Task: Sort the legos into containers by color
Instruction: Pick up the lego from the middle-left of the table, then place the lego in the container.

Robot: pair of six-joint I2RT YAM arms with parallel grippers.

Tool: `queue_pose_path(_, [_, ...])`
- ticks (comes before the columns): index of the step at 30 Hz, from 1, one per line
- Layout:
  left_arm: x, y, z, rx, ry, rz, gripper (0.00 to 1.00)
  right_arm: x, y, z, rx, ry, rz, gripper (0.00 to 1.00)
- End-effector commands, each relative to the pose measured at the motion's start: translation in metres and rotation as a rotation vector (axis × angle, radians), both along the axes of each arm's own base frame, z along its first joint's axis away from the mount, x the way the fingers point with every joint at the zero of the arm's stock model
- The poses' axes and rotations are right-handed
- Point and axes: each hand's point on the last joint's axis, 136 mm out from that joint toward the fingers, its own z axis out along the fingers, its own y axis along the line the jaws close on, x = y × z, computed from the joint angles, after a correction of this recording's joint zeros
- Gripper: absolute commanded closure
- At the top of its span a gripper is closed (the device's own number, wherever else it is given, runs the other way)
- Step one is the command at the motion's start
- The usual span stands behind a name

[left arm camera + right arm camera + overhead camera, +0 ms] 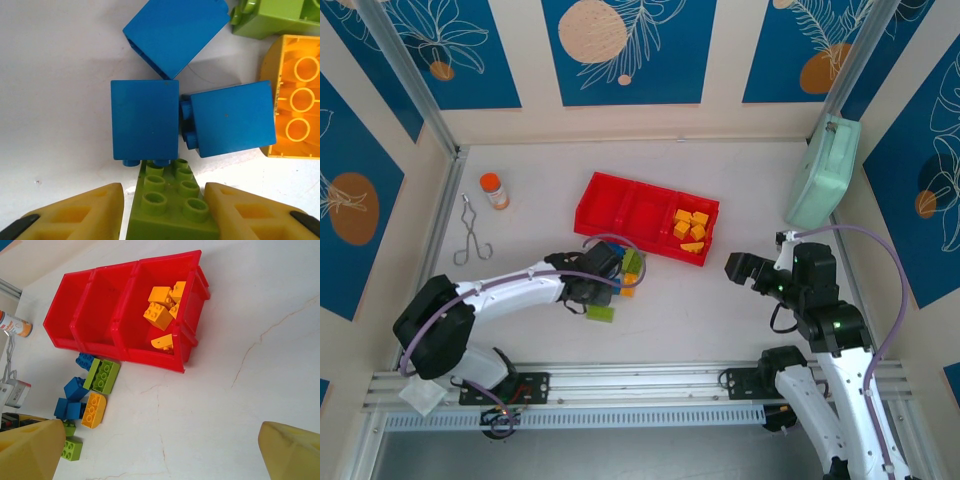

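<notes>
Nearest: lime green studded plastic brick (pixel 170 202) sits between left gripper (pixel 164 212) jaws, closing around it, contact unclear.
Right gripper (pixel 160 452): jaws wide, empty.
Tray: long red three-compartment plastic tray (pixel 610 195), yellow-orange bricks (pixel 690 228) in right end.
Tip: squeeze square, lift clear of blue bricks (pixel 145 120).

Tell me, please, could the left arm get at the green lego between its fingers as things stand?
Probably yes: the left gripper already straddles the green lego, and nothing lies between its fingers and that brick.

Blue legos (pixel 145 120) crowd ahead of the left gripper (pixel 165 205); open tabletop (pixel 225 405) lies before the right gripper (pixel 160 450)
</notes>
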Motion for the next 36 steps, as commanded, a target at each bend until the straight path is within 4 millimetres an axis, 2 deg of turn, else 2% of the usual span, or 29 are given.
queue_pose_path(1, [0.002, -0.004, -0.001, -0.019, 0.005, -0.008, 0.57, -0.001, 0.001, -0.004, -0.005, 0.012, 0.006, 0.01])
queue_pose_path(5, [0.004, -0.006, 0.004, -0.028, -0.008, -0.020, 0.63, -0.001, 0.001, -0.003, -0.005, 0.011, 0.005, 0.01])
queue_pose_path(8, [0.003, -0.005, 0.015, -0.052, -0.031, -0.015, 0.64, -0.001, 0.000, -0.004, -0.006, 0.012, 0.004, 0.01])
queue_pose_path(11, [0.004, -0.006, 0.033, -0.101, -0.071, -0.006, 0.65, -0.001, 0.001, -0.003, -0.005, 0.011, 0.007, 0.01])
queue_pose_path(14, [0.011, -0.008, 0.060, -0.147, -0.144, 0.001, 0.67, -0.001, 0.001, -0.005, -0.007, 0.017, 0.009, 0.01])
queue_pose_path(19, [0.043, -0.023, 0.111, -0.181, -0.289, -0.048, 0.68, 0.000, 0.001, -0.006, -0.009, 0.023, 0.006, 0.01])
queue_pose_path(23, [0.086, -0.048, 0.138, -0.203, -0.341, -0.101, 0.70, 0.001, 0.002, -0.008, -0.011, 0.030, 0.009, 0.01])
queue_pose_path(26, [0.121, -0.073, 0.143, -0.218, -0.350, -0.130, 0.70, 0.001, 0.001, -0.009, -0.016, 0.040, 0.006, 0.01])
queue_pose_path(29, [0.158, -0.096, 0.135, -0.192, -0.374, -0.155, 0.68, 0.002, 0.000, -0.009, -0.018, 0.040, 0.003, 0.01])
queue_pose_path(33, [0.199, -0.125, 0.111, -0.152, -0.406, -0.169, 0.68, 0.002, 0.001, -0.011, -0.020, 0.053, 0.006, 0.01])
queue_pose_path(36, [0.221, -0.137, 0.093, -0.125, -0.418, -0.162, 0.68, 0.002, 0.002, -0.012, -0.023, 0.055, 0.013, 0.01])
